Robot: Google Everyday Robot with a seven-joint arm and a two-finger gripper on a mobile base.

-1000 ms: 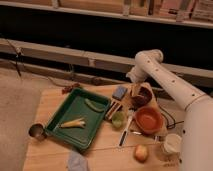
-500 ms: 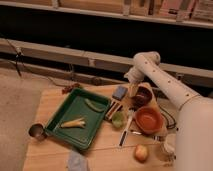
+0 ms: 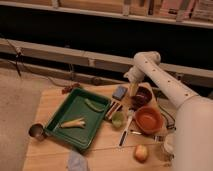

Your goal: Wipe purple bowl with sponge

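Camera view: claw beside purple bowl

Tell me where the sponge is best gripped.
Probably across its short sides, from above: the sponge lies flat on the table beside the tray. The gripper hangs between it and the purple bowl.

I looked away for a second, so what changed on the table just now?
The elbow dipped slightly. The claw hardly moved, hovering at the left rim of the purple bowl. Nothing was visibly grabbed or released. The green tray, orange bowl and apple stayed put.
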